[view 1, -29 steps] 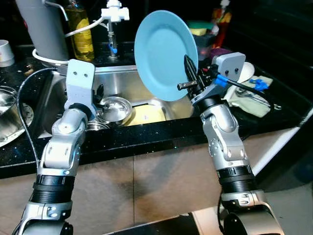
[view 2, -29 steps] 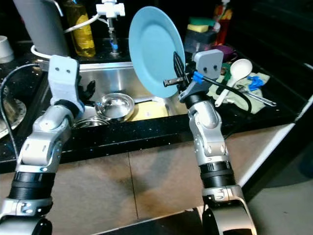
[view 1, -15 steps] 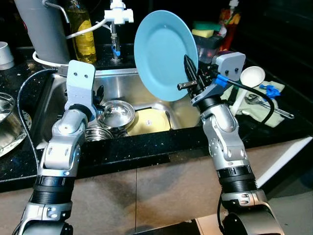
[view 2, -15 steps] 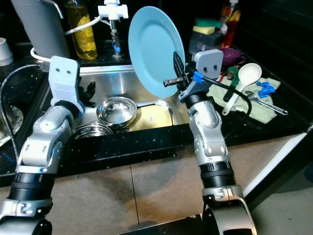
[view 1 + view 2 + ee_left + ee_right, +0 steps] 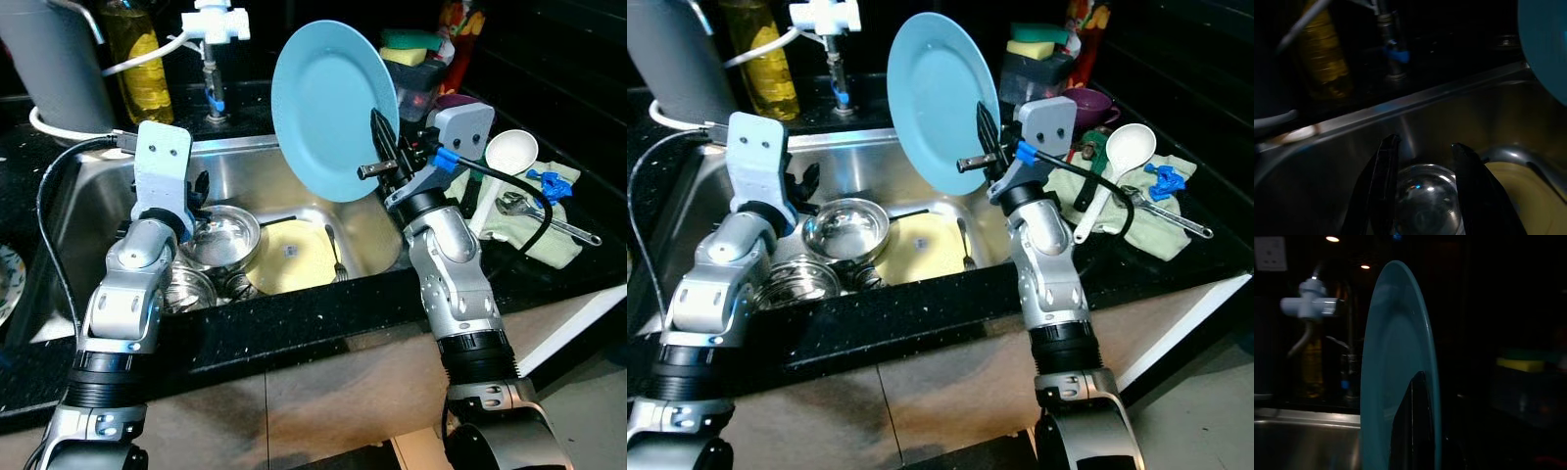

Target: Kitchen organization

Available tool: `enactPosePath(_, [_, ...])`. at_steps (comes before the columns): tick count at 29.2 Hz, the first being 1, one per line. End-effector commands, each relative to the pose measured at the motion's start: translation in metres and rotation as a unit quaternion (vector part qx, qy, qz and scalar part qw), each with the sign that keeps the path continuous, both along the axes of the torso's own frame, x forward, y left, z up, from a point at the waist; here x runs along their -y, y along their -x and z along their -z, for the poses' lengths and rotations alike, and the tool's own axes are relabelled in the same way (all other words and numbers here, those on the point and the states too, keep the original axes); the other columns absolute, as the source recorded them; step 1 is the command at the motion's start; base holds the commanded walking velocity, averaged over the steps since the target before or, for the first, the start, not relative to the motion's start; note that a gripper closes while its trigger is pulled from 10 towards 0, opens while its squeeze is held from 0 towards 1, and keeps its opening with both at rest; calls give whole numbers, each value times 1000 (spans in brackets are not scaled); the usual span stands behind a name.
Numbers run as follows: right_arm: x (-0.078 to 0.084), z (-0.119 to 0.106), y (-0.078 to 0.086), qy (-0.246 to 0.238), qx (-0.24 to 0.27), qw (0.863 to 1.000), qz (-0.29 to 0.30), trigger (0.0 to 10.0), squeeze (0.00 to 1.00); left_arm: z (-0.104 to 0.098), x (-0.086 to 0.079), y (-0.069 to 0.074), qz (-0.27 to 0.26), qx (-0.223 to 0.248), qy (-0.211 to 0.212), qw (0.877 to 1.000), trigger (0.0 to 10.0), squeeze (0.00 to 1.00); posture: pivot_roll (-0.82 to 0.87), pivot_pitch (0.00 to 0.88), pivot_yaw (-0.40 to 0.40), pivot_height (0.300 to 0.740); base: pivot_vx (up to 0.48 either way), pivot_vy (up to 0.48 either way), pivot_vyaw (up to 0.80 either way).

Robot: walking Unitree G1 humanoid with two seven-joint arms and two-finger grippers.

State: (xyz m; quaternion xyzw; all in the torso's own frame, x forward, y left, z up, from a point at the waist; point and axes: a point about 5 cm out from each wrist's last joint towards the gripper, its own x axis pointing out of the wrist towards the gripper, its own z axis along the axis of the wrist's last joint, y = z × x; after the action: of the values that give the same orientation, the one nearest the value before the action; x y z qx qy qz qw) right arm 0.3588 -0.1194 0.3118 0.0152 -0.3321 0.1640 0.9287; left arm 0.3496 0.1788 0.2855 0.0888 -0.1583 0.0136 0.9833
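- The right gripper (image 5: 384, 155) is clamped on the lower rim of the blue plate (image 5: 331, 93), holding it upright on edge above the sink (image 5: 260, 162), near the sink's right side
- The plate looks rigid and light enough for a single rim pinch, but a smooth glazed surface is likely slippery and would probably chip or break if it fell into the sink
- The safest grip, I judge, is deep over the rim, one finger on each face, as in the right wrist view
- The left gripper (image 5: 1422, 188) hovers with its fingers spread, holding nothing, well above the steel bowl (image 5: 221, 235) inside the sink
- A yellow plate (image 5: 290, 257) and a fork (image 5: 334, 251) lie in the sink, right of the bowl
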Motion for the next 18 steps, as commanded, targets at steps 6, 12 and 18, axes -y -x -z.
enactPosePath(6, [-2, 0, -1, 9, 2, 1000, -6, 10000, 0, 4, 1, 1, 2, -13, -15, 1000, 10000, 0, -30, 145, -52, 740, 0, 0, 0])
enactPosePath(12, [-2, 0, -2, 15, 0, 1000, -8, 10000, 0, 4, 1, 1, 2, -12, -17, 1000, 10000, 0, -30, 145, -52, 740, 0, 0, 0])
enactPosePath(18, [-3, 1, -3, 20, -2, 1000, -12, 10000, 0, 4, 1, 2, 2, -11, -17, 1000, 10000, 0, -31, 141, -53, 740, 0, 0, 0])
